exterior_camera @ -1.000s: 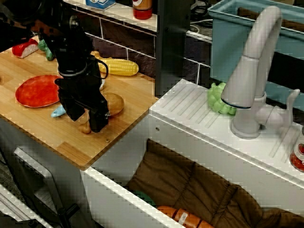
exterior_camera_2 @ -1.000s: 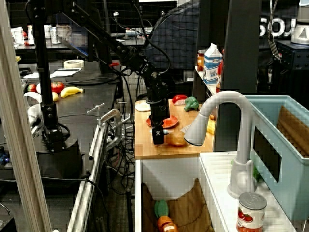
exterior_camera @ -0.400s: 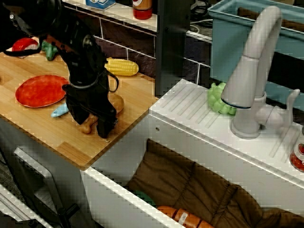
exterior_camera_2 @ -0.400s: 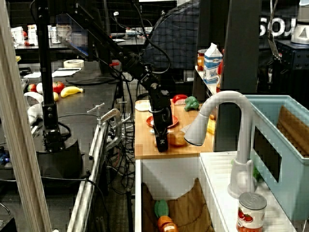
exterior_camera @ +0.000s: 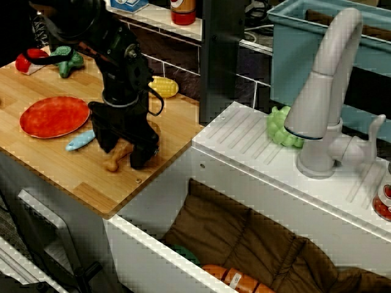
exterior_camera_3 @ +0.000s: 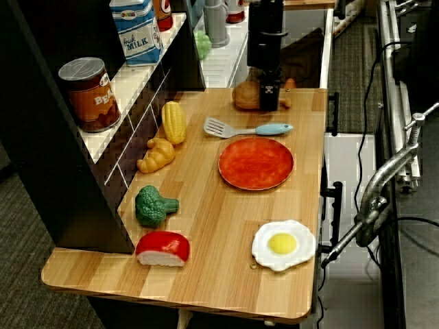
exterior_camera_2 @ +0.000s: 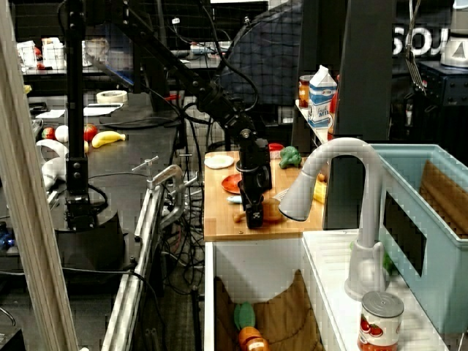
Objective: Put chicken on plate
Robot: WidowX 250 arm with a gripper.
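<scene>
Gripper down on the chicken, plate bare.
Gripper (exterior_camera: 131, 152) sits low on the wooden counter (exterior_camera_3: 206, 226), fingers straddling the chicken (exterior_camera_3: 247, 96) at its neck; whether they're actually squeezing it, cannot tell. Knobbed bone end (exterior_camera: 112, 163) pokes out on the near side, plump end behind the fingers. Spatula (exterior_camera_3: 247, 128) lies just beside the gripper, between it and the plate (exterior_camera_3: 256, 163), which sits apart from the chicken.
</scene>
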